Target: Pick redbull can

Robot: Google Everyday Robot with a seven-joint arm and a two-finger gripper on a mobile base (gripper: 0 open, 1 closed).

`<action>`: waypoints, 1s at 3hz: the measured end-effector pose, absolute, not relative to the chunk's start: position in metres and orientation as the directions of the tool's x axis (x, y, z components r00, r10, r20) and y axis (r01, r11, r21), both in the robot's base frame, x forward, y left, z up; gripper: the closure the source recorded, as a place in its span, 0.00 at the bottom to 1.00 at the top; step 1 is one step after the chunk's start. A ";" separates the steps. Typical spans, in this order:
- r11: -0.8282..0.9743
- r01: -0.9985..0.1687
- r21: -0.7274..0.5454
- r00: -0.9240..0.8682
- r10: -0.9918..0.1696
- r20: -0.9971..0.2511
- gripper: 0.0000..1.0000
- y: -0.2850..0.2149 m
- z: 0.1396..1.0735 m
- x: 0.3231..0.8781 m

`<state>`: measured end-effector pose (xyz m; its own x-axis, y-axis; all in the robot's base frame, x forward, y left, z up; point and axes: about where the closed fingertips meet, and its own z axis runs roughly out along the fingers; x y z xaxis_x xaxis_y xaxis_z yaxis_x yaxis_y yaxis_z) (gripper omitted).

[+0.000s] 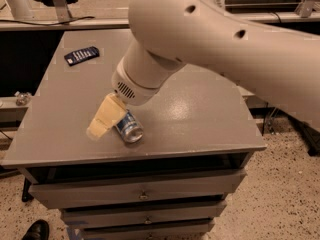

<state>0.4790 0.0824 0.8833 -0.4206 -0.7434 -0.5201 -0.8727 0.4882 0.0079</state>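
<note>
The redbull can [129, 127] lies on its side near the front left of the grey table [200, 114]. Only its shiny silver end and a bit of its blue side show. The rest is hidden under my wrist. My gripper [103, 120], a cream-coloured piece below the big white arm [200, 39], hangs down at the can's left side, touching or almost touching it, low over the table top.
A flat dark blue packet [81, 55] lies at the back left of the table. Drawers [140, 194] sit under the table top. The table's front edge is just below the can. A black shoe [35, 230] is on the floor at bottom left.
</note>
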 end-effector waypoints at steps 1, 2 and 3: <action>0.508 -0.861 0.000 -0.448 -0.760 -0.471 0.00 0.097 0.856 0.489; 0.529 -0.849 -0.011 -0.476 -0.773 -0.419 0.18 0.096 0.833 0.495; 0.564 -0.826 -0.019 -0.514 -0.766 -0.386 0.41 0.088 0.823 0.505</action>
